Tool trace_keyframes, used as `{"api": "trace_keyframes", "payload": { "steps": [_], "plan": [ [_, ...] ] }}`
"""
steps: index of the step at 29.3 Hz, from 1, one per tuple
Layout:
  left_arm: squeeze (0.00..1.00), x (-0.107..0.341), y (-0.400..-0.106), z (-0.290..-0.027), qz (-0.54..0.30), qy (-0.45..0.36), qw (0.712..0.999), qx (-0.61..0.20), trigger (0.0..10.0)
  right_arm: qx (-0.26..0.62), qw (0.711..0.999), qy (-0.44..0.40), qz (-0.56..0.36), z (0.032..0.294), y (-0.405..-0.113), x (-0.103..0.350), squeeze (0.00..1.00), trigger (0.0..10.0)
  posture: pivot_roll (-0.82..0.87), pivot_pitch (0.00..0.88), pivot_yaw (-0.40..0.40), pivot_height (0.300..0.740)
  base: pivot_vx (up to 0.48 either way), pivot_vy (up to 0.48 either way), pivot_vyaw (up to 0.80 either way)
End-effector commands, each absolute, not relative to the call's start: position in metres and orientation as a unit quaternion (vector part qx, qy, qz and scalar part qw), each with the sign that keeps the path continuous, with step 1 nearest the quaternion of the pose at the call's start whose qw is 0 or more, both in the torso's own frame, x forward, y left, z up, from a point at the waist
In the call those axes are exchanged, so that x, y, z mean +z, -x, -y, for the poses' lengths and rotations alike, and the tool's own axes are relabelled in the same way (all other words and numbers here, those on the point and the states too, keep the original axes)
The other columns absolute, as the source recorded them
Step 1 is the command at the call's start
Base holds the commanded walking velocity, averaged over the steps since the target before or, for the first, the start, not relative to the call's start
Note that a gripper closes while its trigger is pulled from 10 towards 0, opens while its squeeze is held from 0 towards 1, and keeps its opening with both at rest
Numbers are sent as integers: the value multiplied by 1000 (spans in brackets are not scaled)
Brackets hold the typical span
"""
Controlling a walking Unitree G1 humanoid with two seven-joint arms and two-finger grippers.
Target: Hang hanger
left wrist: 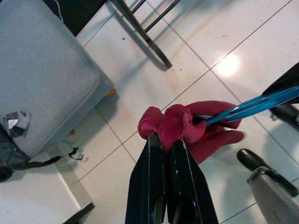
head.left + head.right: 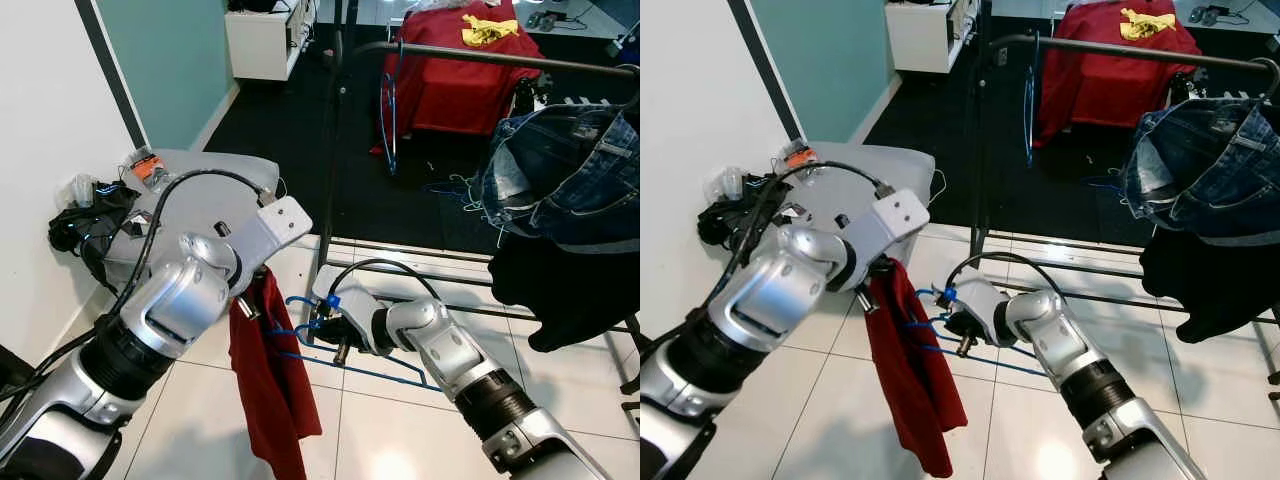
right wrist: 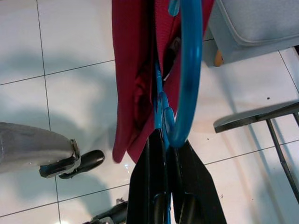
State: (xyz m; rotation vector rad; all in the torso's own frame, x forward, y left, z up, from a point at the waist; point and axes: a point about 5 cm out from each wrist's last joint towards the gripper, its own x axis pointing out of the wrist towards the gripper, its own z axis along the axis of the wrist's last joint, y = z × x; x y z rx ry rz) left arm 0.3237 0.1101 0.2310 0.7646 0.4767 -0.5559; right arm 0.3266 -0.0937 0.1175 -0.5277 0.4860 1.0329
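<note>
A dark red garment (image 2: 272,385) hangs down from my left gripper (image 2: 250,298), which is shut on a bunched fold of it (image 1: 170,123) above the white tiled floor. A blue hanger (image 2: 352,369) runs from inside the garment toward my right gripper (image 2: 322,330). That gripper is shut on the hanger's neck just below the hook (image 3: 189,70). Both grippers sit close together, low and left of the clothes rack's rail (image 2: 480,55).
Blue jeans (image 2: 570,170) and a black garment (image 2: 560,290) hang on the rack at the right. Another blue hanger (image 2: 388,110) dangles from the rail's left end. A grey ottoman (image 2: 200,190) and tangled black cables (image 2: 85,225) lie at the left wall.
</note>
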Motion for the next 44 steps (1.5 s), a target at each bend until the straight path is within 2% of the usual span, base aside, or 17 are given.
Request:
{"api": "trace_keyframes", "payload": {
  "steps": [1,6,12,16,21,27,32,33,34,36,37,38,39,40,42,43,44],
  "plan": [
    [0,235,-322,-108,-220,-366,862,-272,10000,486,806,248,-231,92,-323,111,0,10000,6,136,8,740,0,0,0],
    [0,234,-318,-104,-224,-364,858,-286,10000,484,810,247,-220,88,-328,118,0,10000,2,130,8,740,0,0,0],
    [0,243,-314,-98,-222,-333,865,-303,10000,482,808,247,-233,88,-328,108,0,10000,6,126,6,740,0,0,0],
    [0,257,-312,-95,-217,-284,877,-320,10000,486,800,239,-258,89,-323,94,0,10000,11,128,5,740,0,0,0],
    [0,256,-320,-103,-212,-302,883,-290,10000,492,787,243,-282,95,-313,80,0,10000,9,133,11,740,0,0,0],
    [0,248,-327,-117,-217,-341,881,-247,10000,475,796,233,-293,111,-309,77,0,10000,-1,137,17,740,0,0,0],
    [0,249,-329,-126,-221,-345,882,-233,10000,420,825,218,-310,146,-312,75,0,10000,-6,144,17,740,0,0,0],
    [0,249,-329,-126,-221,-345,882,-233,10000,420,825,218,-310,146,-312,75,0,10000,-6,144,17,740,0,0,0],
    [0,251,-329,-127,-219,-346,882,-233,10000,395,838,209,-313,156,-315,76,0,10000,-5,145,17,740,0,0,0],
    [0,251,-329,-127,-219,-346,882,-233,10000,395,838,209,-313,156,-315,76,0,10000,-5,145,17,740,0,0,0],
    [0,252,-327,-127,-216,-347,881,-238,10000,364,859,190,-307,165,-320,79,0,10000,-3,148,15,740,0,0,0],
    [0,252,-327,-127,-216,-347,881,-238,10000,364,859,190,-307,165,-320,79,0,10000,-3,148,15,740,0,0,0],
    [0,249,-323,-127,-216,-349,878,-247,10000,312,899,129,-279,172,-331,89,0,10000,-1,148,13,740,0,0,0],
    [0,249,-323,-127,-216,-349,878,-247,10000,312,899,129,-279,172,-331,89,0,10000,-1,148,13,740,0,0,0],
    [0,240,-317,-130,-215,-358,875,-245,10000,211,951,-27,-225,179,-348,106,0,10000,-3,139,16,740,0,0,0],
    [0,240,-317,-130,-215,-358,875,-245,10000,211,951,-27,-225,179,-348,106,0,10000,-3,139,16,740,0,0,0],
    [0,238,-318,-133,-212,-362,878,-231,10000,170,956,-118,-210,178,-352,109,0,10000,3,131,13,740,0,0,0]
  ]
}}
